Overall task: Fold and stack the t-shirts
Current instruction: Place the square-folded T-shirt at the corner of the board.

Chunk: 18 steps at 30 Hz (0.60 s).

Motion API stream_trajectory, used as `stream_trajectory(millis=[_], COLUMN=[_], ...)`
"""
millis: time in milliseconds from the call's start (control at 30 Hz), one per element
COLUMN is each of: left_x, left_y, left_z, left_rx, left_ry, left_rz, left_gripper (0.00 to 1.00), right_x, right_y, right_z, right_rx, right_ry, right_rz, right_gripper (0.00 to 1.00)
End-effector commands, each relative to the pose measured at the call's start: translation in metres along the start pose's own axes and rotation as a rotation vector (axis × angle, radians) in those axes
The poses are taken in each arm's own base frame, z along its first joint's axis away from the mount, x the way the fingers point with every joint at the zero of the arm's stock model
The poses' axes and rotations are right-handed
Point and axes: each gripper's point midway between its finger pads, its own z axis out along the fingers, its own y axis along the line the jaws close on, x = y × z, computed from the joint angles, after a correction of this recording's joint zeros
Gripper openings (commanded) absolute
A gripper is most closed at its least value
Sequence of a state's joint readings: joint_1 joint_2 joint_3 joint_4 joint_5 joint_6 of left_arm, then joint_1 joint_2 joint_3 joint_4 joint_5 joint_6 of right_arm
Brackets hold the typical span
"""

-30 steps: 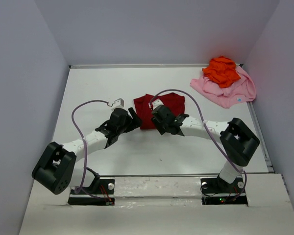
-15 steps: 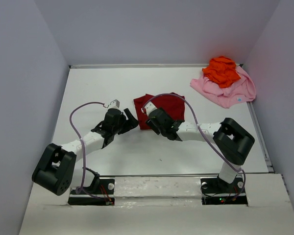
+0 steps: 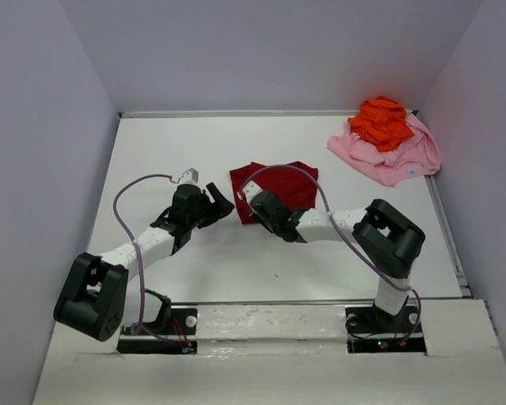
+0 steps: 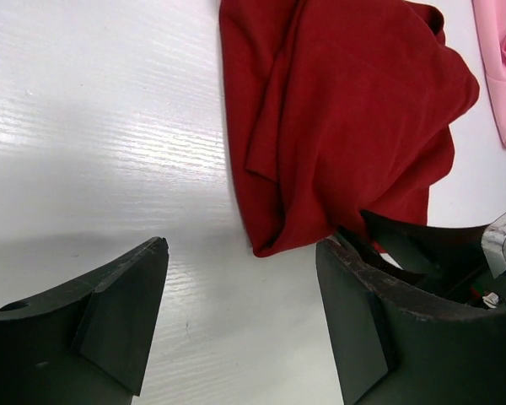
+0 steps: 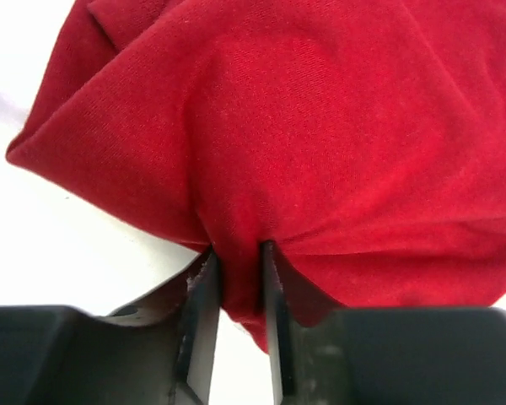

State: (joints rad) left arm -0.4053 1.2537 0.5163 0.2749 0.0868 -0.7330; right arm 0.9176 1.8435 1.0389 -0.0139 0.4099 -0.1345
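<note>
Right wrist view shows us the dark red t-shirt (image 5: 320, 126), crumpled and creased at mid-table (image 3: 152, 152), with a fold pinched tight in our right gripper (image 5: 239, 253). Our left gripper (image 4: 243, 253) gapes wide and holds nothing, just beside the shirt's near edge. The orange t-shirt (image 3: 381, 121) lies on the pink t-shirt (image 3: 401, 156) in the far right corner.

a white bench (image 3: 194, 143) fills the middle of the scene, smooth, with a faint wood-like grain that shows up close. plain pale grey-lilac walls box it in on three sides: a back wall (image 3: 261, 51), a left wall (image 3: 34, 169) and a right wall (image 3: 489, 135). a thin pale strip (image 3: 236, 113) runs along the bench's far edge under the back wall, and a second strip (image 3: 449, 228) runs along its right edge. at the near edge sits a raised white ledge (image 3: 270, 321). the light is soft and even, leaving a mild sheen on the bench and only faint shadows.
</note>
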Motion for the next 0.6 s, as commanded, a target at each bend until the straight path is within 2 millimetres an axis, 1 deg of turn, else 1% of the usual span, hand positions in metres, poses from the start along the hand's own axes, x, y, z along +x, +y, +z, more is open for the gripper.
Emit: stream_trajectory(millis=[0,33,100,133,233,267,300,367,400,433,567], left_x=[-0.001,0.001,0.001,0.005,0.011,0.010,0.014,0.017,0.016,0.020,0.015], left_y=[-0.002,-0.001,-0.001,0.002,0.004,0.001,0.004,0.003,-0.001,0.001,-0.005], left_z=[0.002,0.003,0.005,0.007,0.010,0.012,0.014,0.016,0.018,0.020,0.025], left_rx=[0.032,0.032,0.036,0.028,0.039,0.052,0.048,0.062,0.079,0.078,0.109], left_ry=[-0.005,0.000,0.000,0.012,0.030,0.026,0.035,0.046,0.041,0.053,0.032], left_rz=[0.006,0.003,-0.002,-0.006,-0.024,-0.028,-0.032,-0.050,-0.060,-0.069,-0.084], left_gripper=[0.80,0.80,0.80,0.80,0.80,0.80,0.80,0.81,0.81,0.82,0.82], right_x=[-0.016,-0.015,-0.015,-0.016,-0.020,-0.015,-0.016,-0.022,-0.025,-0.029,-0.036], right_y=[0.010,0.011,0.010,0.010,0.009,0.010,0.009,0.008,0.007,0.006,0.002], right_z=[0.001,0.002,0.003,0.003,0.003,0.002,0.000,-0.002,-0.003,-0.005,-0.010], right_rx=[-0.044,-0.045,-0.037,-0.037,-0.035,-0.044,-0.044,-0.045,-0.046,-0.045,-0.040], right_ry=[-0.040,-0.039,-0.037,-0.038,-0.045,-0.026,-0.025,-0.036,-0.041,-0.048,-0.052], right_rz=[0.016,0.014,0.010,0.009,0.009,-0.002,-0.003,0.002,0.001,0.002,-0.004], right_gripper=[0.22,0.17,0.06,0.00,0.00,0.00,0.00,0.00,0.00,0.00,0.00])
